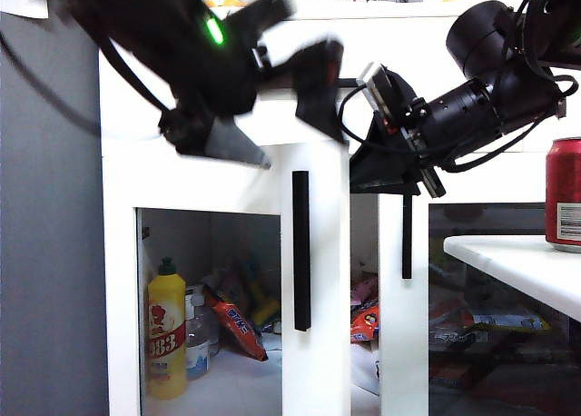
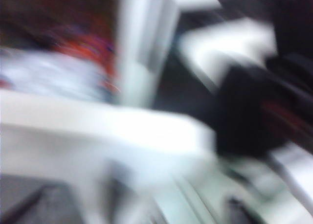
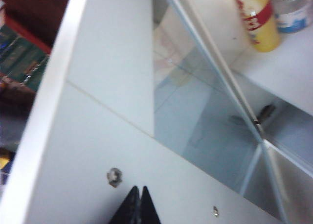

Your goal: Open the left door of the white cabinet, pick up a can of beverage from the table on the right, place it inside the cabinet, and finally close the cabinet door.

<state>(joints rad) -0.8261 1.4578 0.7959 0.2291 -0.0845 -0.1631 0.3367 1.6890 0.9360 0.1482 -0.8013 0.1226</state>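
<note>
The white cabinet fills the exterior view. Its left door, which carries a vertical black handle, stands slightly ajar. My right gripper is shut and empty, its tips against the door's inner face near a handle screw. The right arm reaches into the gap at the door's upper right corner. My left gripper is blurred above the door's top, its fingers spread wide and empty. The left wrist view is too blurred to read. The red can stands on the table at the right.
Inside the cabinet stand a yellow bottle, a clear bottle and snack packets. The right door's handle hangs just right of the gap. A grey wall borders the cabinet's left side.
</note>
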